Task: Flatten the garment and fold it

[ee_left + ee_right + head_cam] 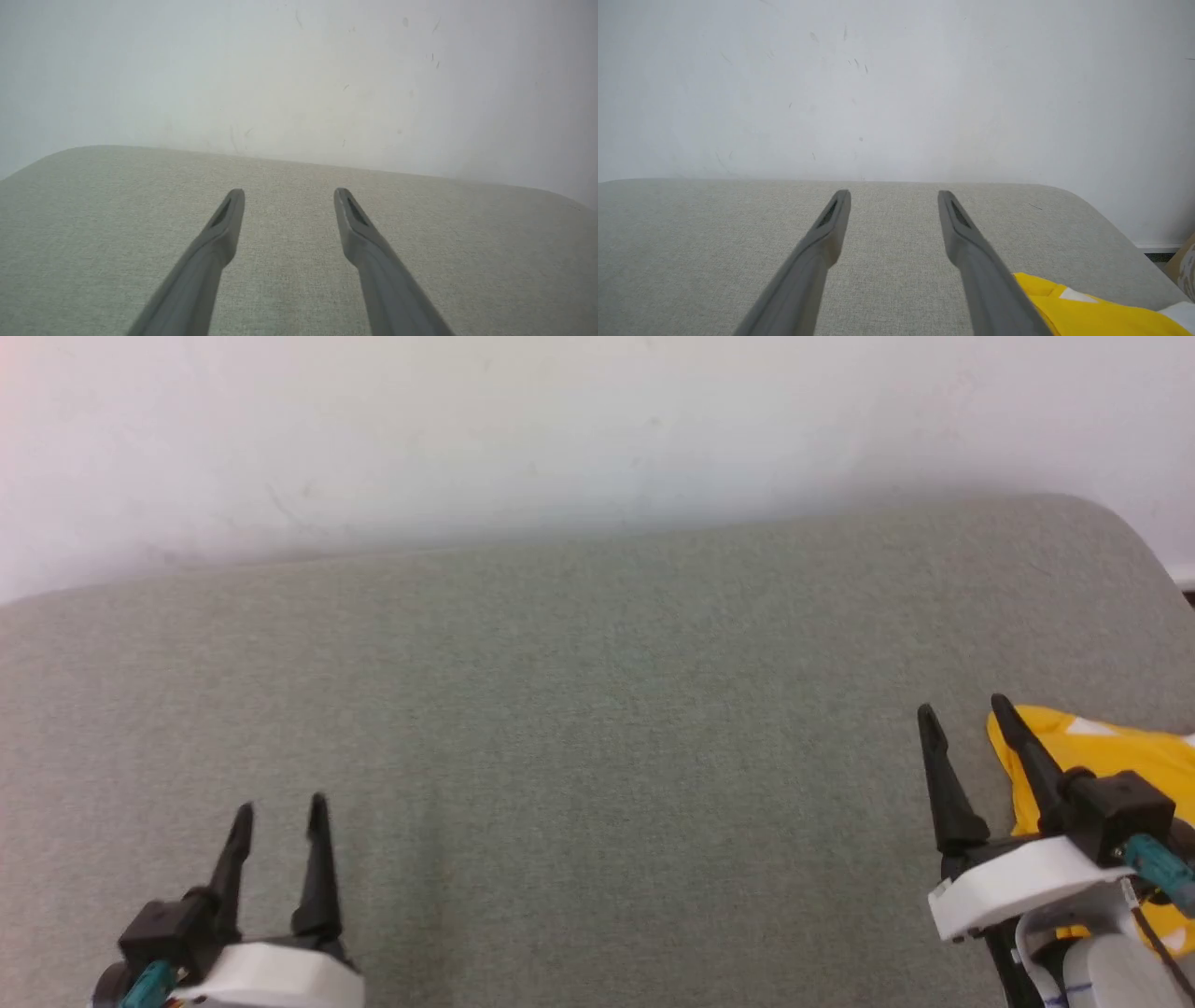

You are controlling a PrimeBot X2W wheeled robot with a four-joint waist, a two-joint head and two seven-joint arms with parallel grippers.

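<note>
The bright yellow garment [1111, 761] lies bunched at the right edge of the grey-green cushioned surface [579, 709], partly cut off by the head view's border; small white patches show on it. My right gripper [964, 711] hovers open just left of it, its right finger overlapping the cloth's edge in that view, nothing held. In the right wrist view the garment [1087, 312] sits at the lower right beside the open right gripper [894, 198]. My left gripper [280, 810] stands open at the lower left, far from the garment, over bare fabric [289, 280], and its own view shows the left gripper [288, 196] with fingers spread.
A pale wall [467, 429] rises directly behind the surface. The surface's rounded far right corner [1111, 523] drops to a dark floor strip. A brownish object [1186, 266] stands past the surface's right edge.
</note>
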